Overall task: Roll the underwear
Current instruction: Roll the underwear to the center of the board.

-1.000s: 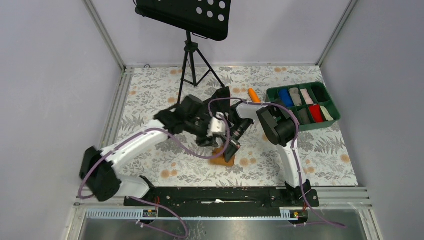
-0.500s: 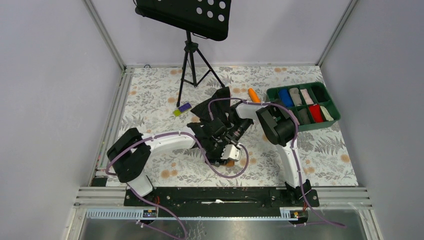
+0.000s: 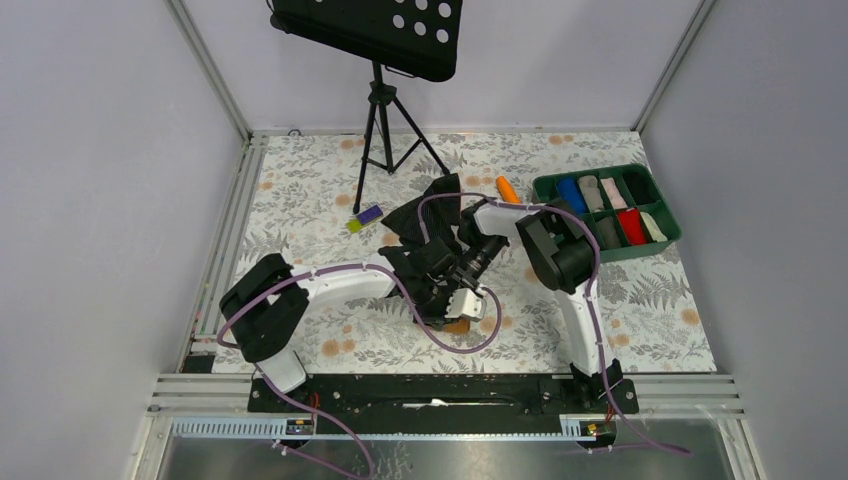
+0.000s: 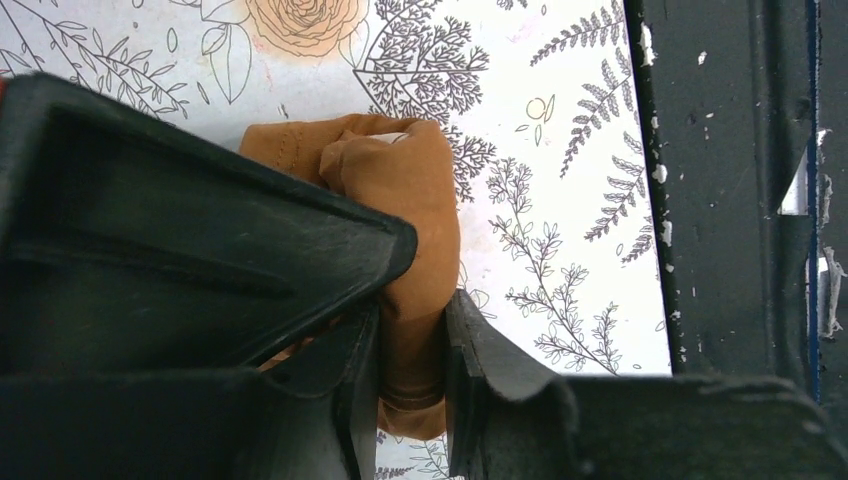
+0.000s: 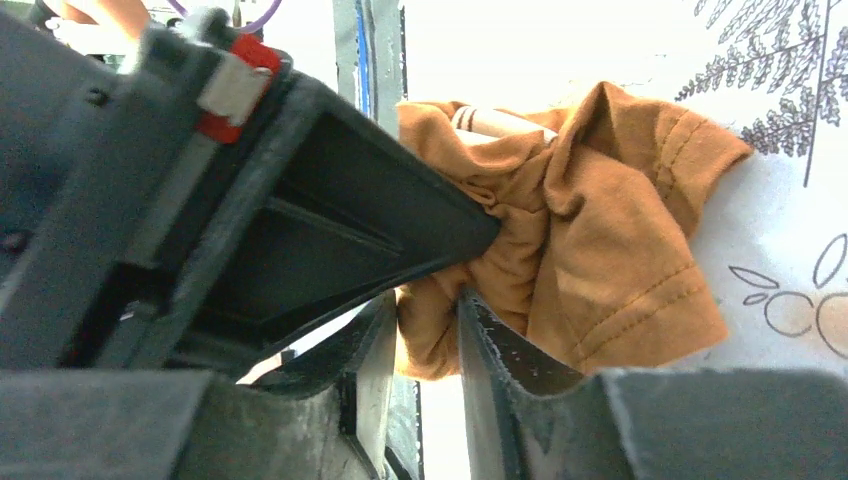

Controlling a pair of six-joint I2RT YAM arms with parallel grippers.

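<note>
The underwear (image 3: 458,326) is a caramel-brown bundle on the floral table, mostly hidden under both arms in the top view. In the left wrist view it (image 4: 400,190) is bunched into a thick fold, and my left gripper (image 4: 412,375) is shut on it. In the right wrist view the underwear (image 5: 600,260) hangs crumpled with stitched hems showing and a pale strip near its top. My right gripper (image 5: 428,340) is opening around its lower edge. Both grippers meet over the garment (image 3: 455,300) near the table's middle front.
A black garment (image 3: 425,212) lies behind the arms. An orange cylinder (image 3: 508,189) lies near a green tray (image 3: 672,232) of rolled fabrics at the right. A tripod stand (image 3: 380,130) stands at the back. A purple and yellow block (image 3: 364,217) lies left. The black base rail (image 4: 730,180) runs close by.
My left arm came down onto the underwear and closed on it; its elbow now folds low at the left. The right arm barely moved.
</note>
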